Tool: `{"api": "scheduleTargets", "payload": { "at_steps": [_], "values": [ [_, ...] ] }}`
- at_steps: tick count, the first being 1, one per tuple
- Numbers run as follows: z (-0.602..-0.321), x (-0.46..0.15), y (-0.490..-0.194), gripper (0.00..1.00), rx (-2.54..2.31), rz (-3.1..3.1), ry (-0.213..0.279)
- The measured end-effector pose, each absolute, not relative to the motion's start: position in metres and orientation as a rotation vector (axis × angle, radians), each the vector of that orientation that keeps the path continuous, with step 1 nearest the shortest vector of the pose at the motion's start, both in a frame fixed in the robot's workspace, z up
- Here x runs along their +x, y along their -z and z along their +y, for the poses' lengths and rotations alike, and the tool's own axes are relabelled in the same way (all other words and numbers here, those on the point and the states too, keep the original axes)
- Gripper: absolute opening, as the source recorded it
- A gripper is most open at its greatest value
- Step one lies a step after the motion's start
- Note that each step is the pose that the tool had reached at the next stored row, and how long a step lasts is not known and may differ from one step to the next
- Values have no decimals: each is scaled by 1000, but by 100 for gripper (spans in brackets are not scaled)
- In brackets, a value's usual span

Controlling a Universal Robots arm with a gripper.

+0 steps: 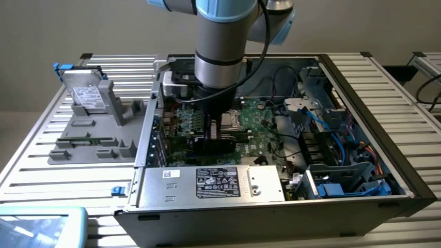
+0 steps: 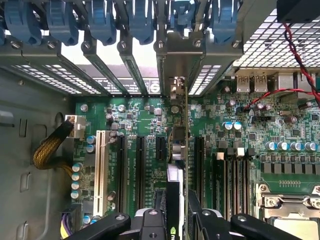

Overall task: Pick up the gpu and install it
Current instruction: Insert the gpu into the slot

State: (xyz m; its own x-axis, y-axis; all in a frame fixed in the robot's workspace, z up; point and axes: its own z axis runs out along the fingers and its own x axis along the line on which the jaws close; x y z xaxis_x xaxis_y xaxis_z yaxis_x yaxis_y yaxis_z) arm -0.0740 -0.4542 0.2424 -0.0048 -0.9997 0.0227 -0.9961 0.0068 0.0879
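- Nearest in the exterior view sits one pale blue-rimmed tray corner point(image 1: 41, 225), at that view's lower left, on the slatted metal table point(image 1: 386, 88).
- One open computer case point(image 1: 276, 227) lies on its side on the table; against its near wall is one silver power supply point(image 1: 210, 182) with one black label.
- Inside, one green motherboard point(image 1: 255, 134) covers the floor; blue cables point(image 1: 331, 121) run through the drive bays on the exterior view's right.
- One robot arm point(image 1: 220, 46) reaches straight down into the case.
- The gripper point(image 2: 178, 220) is pinching the gpu point(image 2: 184, 150) between its two black fingers point(image 2: 205, 222), seen from above in the wrist view.
- The gpu stands on edge over the motherboard, thin and upright, among the long black expansion slots; one white slot point(image 2: 100, 167) lies off to one side. Whether the card's lower edge is seated in a slot I cannot tell.
- Its metal end bracket point(image 2: 176, 60) meets the case's rear wall, in line with the row of blue slot latches point(image 2: 102, 22); six latches can be counted.
- One braided yellow-black cable point(image 2: 50, 147) plugs in at the motherboard's edge.
- Farther off, at the exterior view's left, one grey parts holder point(image 1: 93, 137) rests on the table.
- One silver hard drive point(image 1: 86, 93) with a white label and blue tabs leans upright in that holder.
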Motion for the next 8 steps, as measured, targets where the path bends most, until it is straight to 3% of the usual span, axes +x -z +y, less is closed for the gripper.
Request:
{"api": "scheduleTargets", "payload": {
  "at_steps": [8],
  "values": [
    [-454, -75, -241, 28, 2159, -2172, 72]
  ]
}}
